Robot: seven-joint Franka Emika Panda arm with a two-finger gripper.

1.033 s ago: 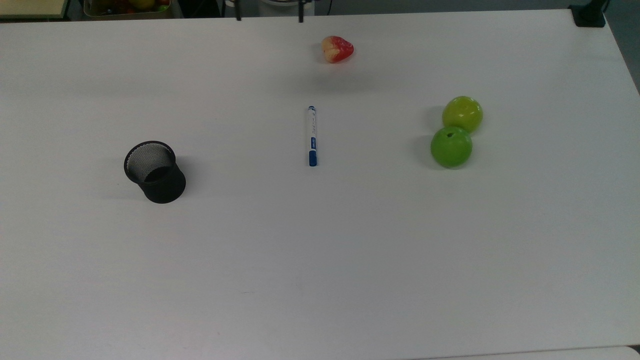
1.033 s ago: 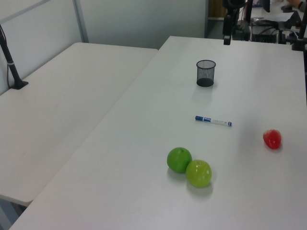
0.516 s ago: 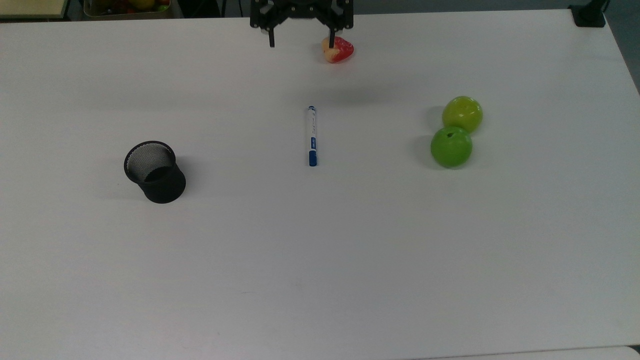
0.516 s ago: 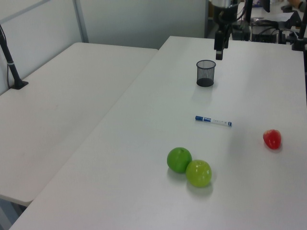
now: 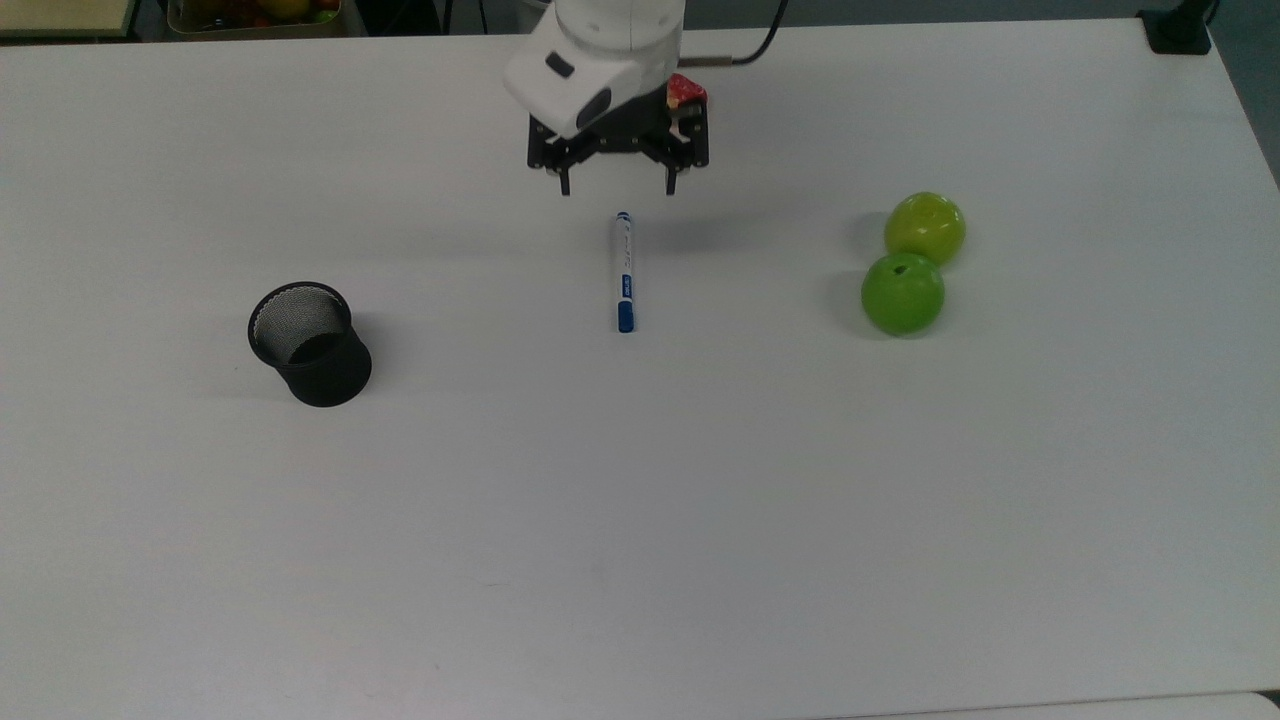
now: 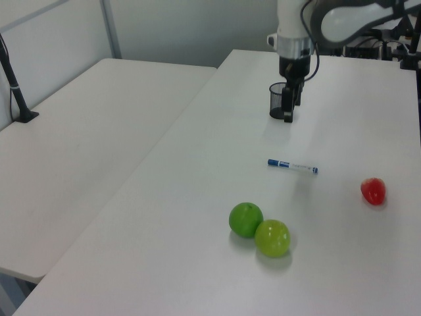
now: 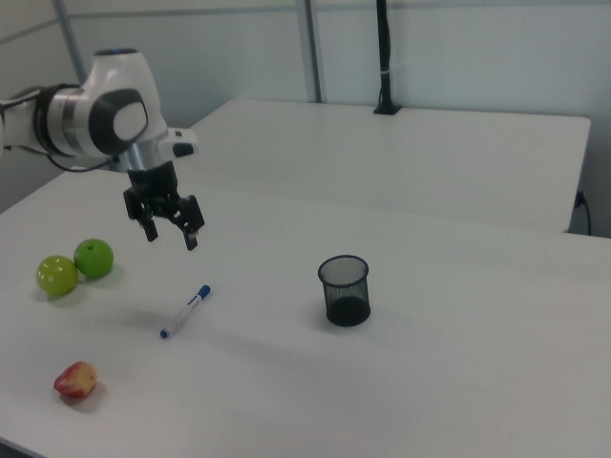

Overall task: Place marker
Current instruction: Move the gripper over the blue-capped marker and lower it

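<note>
The marker [image 5: 624, 272] is lying flat on the white tabletop [image 5: 640, 520], untouched, with its blue cap toward the bottom of the top view and its small blue tip pointing at the arm. The tool [image 5: 618, 189] is hanging above the tabletop just beyond that tip, fingers spread wide and holding nothing; in the right view it [image 7: 171, 233] is clearly sitting well above the marker [image 7: 185, 311]. No grasp is yet made, so the task is judged to be at its approach stage: descent, closing on the barrel, lift and placing are all outstanding. The black mesh cup [image 5: 310, 343], standing upright and well apart toward the top view's left, is the likely destination, though this is inferred. Two green apples [image 5: 908, 265], touching one another, are sitting toward the top view's right, and a red fruit [image 7: 74, 380] is resting apart from the marker.
</note>
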